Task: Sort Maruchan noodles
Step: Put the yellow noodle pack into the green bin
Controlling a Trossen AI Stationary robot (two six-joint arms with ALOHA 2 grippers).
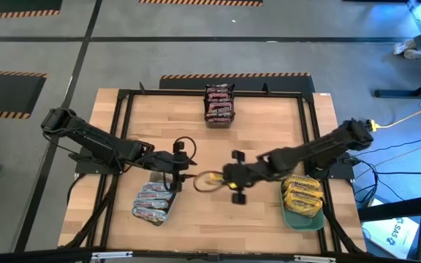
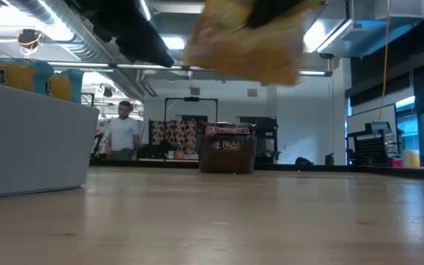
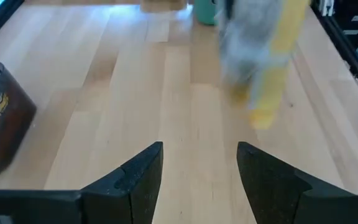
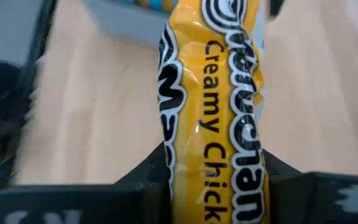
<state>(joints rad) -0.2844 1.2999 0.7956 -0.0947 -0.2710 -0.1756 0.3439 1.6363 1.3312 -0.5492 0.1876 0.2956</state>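
Above pale wood table (image 1: 269, 124), right end effector (image 1: 212, 180) clenching glossy crinkled yellow packet (image 4: 219, 106), left end effector (image 3: 199, 168) released

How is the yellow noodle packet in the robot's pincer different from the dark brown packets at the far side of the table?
The yellow packet is a single one, held up off the table in the right pincer; the dark brown packets sit in a row in a bin on the table, touched by neither pincer. The yellow one is bright yellow with black lettering; the brown ones are dark maroon with pale lettering. Both are crinkly plastic noodle packets.
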